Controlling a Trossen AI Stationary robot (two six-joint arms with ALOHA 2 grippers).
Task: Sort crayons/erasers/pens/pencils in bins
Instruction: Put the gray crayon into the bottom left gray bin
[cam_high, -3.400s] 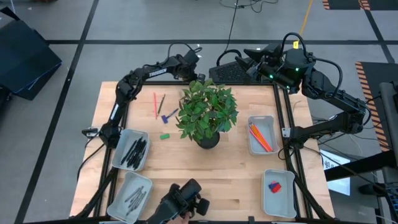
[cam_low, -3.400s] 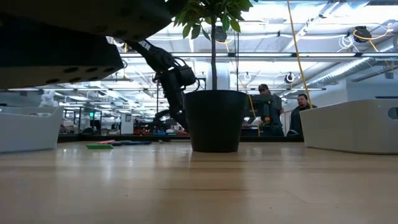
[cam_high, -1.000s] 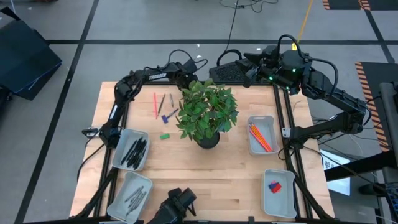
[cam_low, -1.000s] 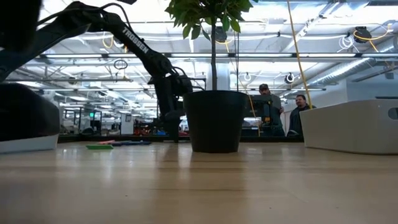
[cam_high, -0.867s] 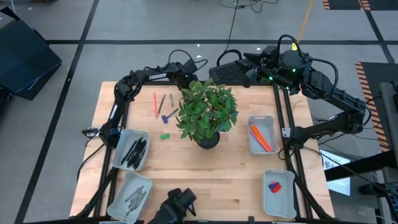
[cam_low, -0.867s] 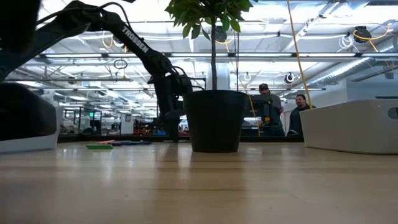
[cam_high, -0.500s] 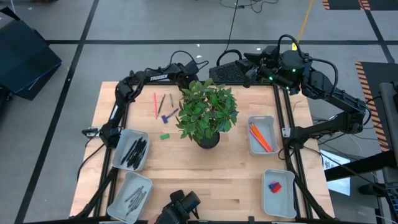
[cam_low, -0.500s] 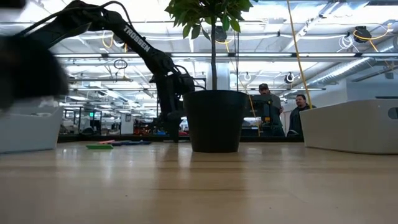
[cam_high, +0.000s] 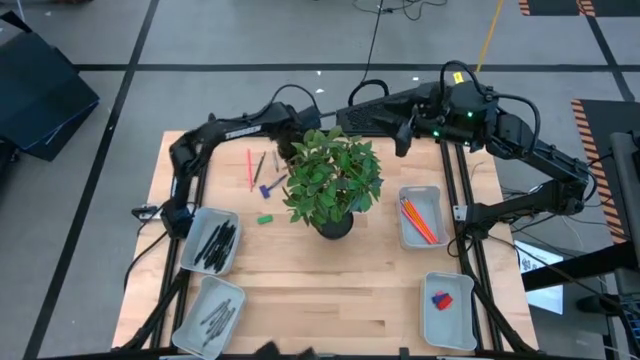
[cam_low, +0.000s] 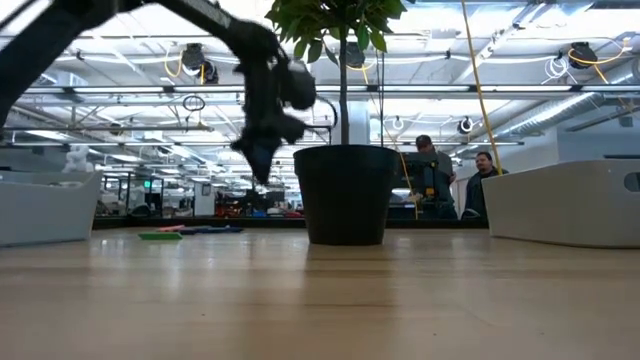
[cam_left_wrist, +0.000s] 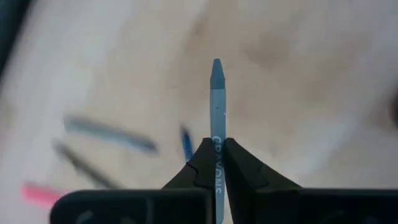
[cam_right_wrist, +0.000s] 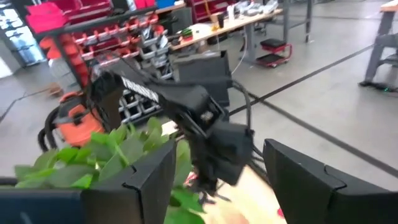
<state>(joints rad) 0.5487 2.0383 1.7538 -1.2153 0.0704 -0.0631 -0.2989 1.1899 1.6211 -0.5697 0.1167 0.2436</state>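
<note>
My left gripper (cam_left_wrist: 216, 163) is shut on a teal-blue crayon (cam_left_wrist: 216, 102), held above the table's far side just left of the plant; in the high view it (cam_high: 284, 150) sits at the leaves' edge. On the table below lie a red pencil (cam_high: 249, 168), a dark stick (cam_high: 259, 166), a purple-blue piece (cam_high: 268, 187) and a green eraser (cam_high: 264, 218). My right gripper (cam_right_wrist: 217, 180) is open, with nothing between its fingers, at the far edge right of the plant (cam_high: 400, 138). Four bins stand at the left (cam_high: 195, 232), near left (cam_high: 190, 318), right (cam_high: 432, 192) and near right (cam_high: 462, 318). My left gripper pinches the crayon's labelled shaft (cam_left_wrist: 216, 144) between its two fingertips. The crayon runs on in line with the fingers, its pointed end (cam_left_wrist: 216, 63) sticking out past them. It is lifted clear of the table.
A potted plant (cam_high: 333, 180) in a dark pot (cam_low: 345, 195) stands mid-table between the arms. The left bin holds black pens (cam_high: 218, 243), the right bin orange pencils (cam_high: 418, 220), the near right bin erasers (cam_high: 441, 298). People stand in the room beyond (cam_low: 430, 175).
My left gripper has risen from the table beside the pot, carrying the crayon up with it. My right gripper has come a little toward the plant. A dark thing at the table's near edge has left the high view.
</note>
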